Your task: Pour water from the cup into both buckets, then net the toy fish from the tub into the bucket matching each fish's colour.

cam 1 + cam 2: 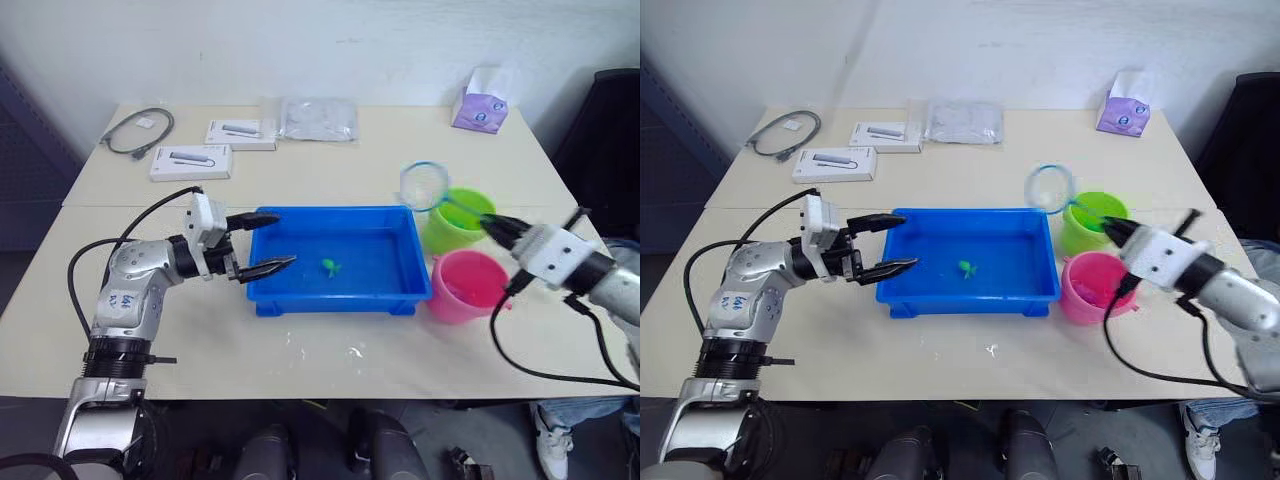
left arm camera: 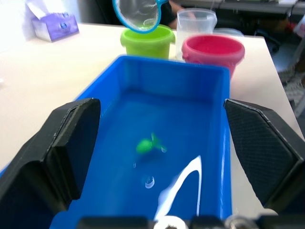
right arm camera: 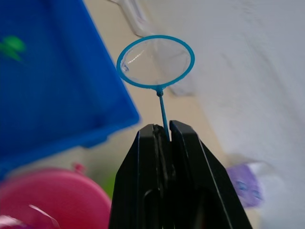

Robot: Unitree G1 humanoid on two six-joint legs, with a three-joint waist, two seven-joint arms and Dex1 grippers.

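Observation:
The blue tub (image 1: 330,213) sits mid-table, holding water and one green toy fish (image 1: 329,266). My left gripper (image 1: 282,240) is open, held level in the air above the tub's left end. My right gripper (image 3: 164,129) is shut on the thin handle of the net. The net's light-blue hoop (image 1: 424,186) hangs in the air by the tub's far right corner, beside the lime green bucket (image 1: 455,225), and looks empty. The pink bucket (image 1: 466,287) stands in front of the green one. The clear cup (image 2: 195,24) stands just beyond the pink bucket.
At the table's back lie a grey cable (image 1: 137,130), two white boxes (image 1: 191,161) (image 1: 241,133), a clear plastic bag (image 1: 318,118) and a purple tissue pack (image 1: 479,103). Water drops (image 1: 352,350) spot the table in front of the tub. A black chair (image 1: 605,130) stands at the right.

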